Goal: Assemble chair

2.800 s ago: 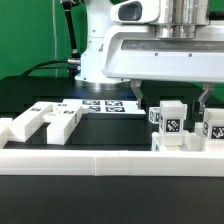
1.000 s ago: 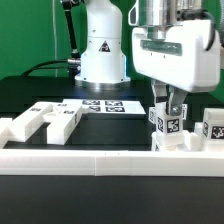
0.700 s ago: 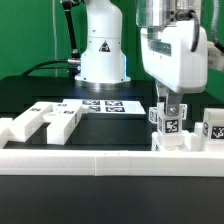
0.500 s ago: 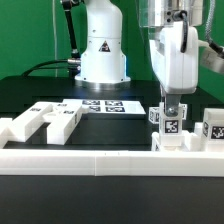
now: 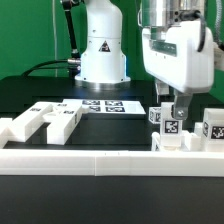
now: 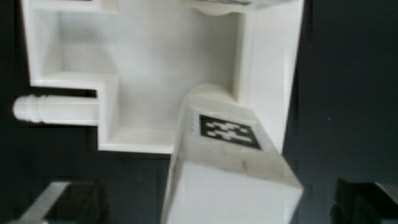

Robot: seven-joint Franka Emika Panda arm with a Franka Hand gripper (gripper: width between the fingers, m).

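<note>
The chair is in loose white parts. In the exterior view, two tagged upright pieces (image 5: pixel 170 126) (image 5: pixel 212 128) stand at the right, behind the long rail. Several flat pieces (image 5: pixel 45 122) lie at the left. My gripper (image 5: pixel 168 108) hangs straight down over the nearer tagged piece. In the wrist view a white post with a tag (image 6: pixel 226 130) runs up between my dark fingers (image 6: pixel 64 202), with a gap on each side. The gripper (image 6: pixel 214 208) is open around it. Beyond it lies a white recessed slab (image 6: pixel 107 70) with a round peg (image 6: pixel 50 107).
The long low white rail (image 5: pixel 100 156) runs across the front. The marker board (image 5: pixel 102 105) lies at the back middle of the black table, in front of the robot base (image 5: pixel 100 45). A green wall stands behind.
The gripper stayed directly above the nearer tagged post. It turned about its vertical axis. The post has turned too; the other parts have not moved.
</note>
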